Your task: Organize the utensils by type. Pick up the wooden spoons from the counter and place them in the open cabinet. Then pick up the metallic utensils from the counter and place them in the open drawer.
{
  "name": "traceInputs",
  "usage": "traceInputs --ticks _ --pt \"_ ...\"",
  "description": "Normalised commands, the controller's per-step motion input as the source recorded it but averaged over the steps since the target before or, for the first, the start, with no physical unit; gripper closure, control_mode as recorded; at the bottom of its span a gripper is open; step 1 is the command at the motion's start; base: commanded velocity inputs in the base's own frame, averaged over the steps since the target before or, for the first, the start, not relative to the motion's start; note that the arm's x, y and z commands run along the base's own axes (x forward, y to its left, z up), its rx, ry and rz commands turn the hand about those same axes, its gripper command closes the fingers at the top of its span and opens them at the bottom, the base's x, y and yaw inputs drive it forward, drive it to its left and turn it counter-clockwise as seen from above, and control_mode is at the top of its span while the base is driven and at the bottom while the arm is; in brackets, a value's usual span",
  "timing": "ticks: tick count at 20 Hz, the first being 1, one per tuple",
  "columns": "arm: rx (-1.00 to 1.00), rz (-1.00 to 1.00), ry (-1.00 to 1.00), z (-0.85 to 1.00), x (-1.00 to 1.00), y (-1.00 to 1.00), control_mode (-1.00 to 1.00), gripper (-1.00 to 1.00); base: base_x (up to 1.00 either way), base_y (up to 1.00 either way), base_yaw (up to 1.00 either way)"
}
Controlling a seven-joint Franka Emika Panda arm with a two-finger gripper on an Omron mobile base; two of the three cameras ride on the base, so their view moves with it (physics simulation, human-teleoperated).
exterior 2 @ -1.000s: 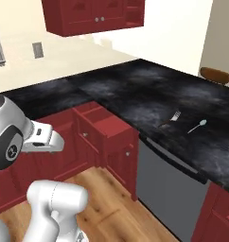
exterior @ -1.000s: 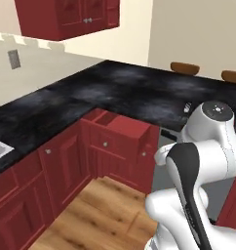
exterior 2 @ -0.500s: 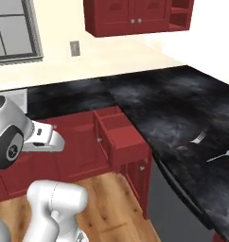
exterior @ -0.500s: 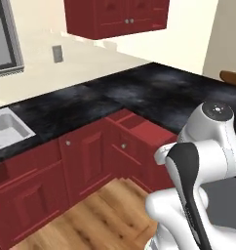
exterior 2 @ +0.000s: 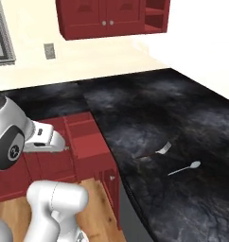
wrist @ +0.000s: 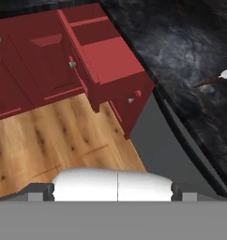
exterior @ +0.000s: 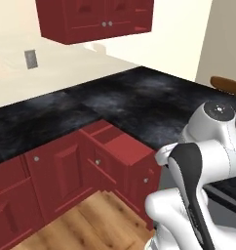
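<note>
Black stone worktop with grey marbled veining (exterior 2: pixel 149 118) runs from the left edge to the lower right of the right base view, and across the middle of the left base view (exterior: pixel 139 105). On it, right of centre in the right base view, lies a small silver fork with a dark handle (exterior 2: pixel 156 152); its tines point toward the upper right. Just below and to the right of the fork, apart from it, lies a thin pale silver teaspoon (exterior 2: pixel 184 168). The fork also appears at the right edge of the hand view (wrist: pixel 217 77).

Below the worktop edge, a shallow red drawer with a raised-panel front (exterior 2: pixel 85 137) stands pulled out; its red inside is visible. It sits at centre left in the right base view, lower centre in the left base view (exterior: pixel 121 145), and upper centre in the hand view (wrist: pixel 108 49), where its small silver knob (wrist: pixel 72 64) shows.

At the top of the right base view hangs a dark red wall cabinet (exterior 2: pixel 111 16); its right end shows a bare red inner shelf (exterior 2: pixel 156 12).

Gripper fingers stand fully apart and clamp nothing. The white arm with dark joints (exterior: pixel 203 161) occupies the lower right of the left base view.
</note>
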Motion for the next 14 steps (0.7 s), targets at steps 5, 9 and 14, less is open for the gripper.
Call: traceInputs --ticks 5,9,14 --pt "0.00 0.00 0.00 0.00 0.00 0.00 1.00 -1.00 0.31 -0.31 0.00" --pt "0.00 0.00 0.00 0.00 0.00 0.00 1.00 -1.00 0.27 -0.31 0.00" --pt "0.00 0.00 0.00 0.00 0.00 0.00 1.00 -1.00 0.50 -0.20 0.02"
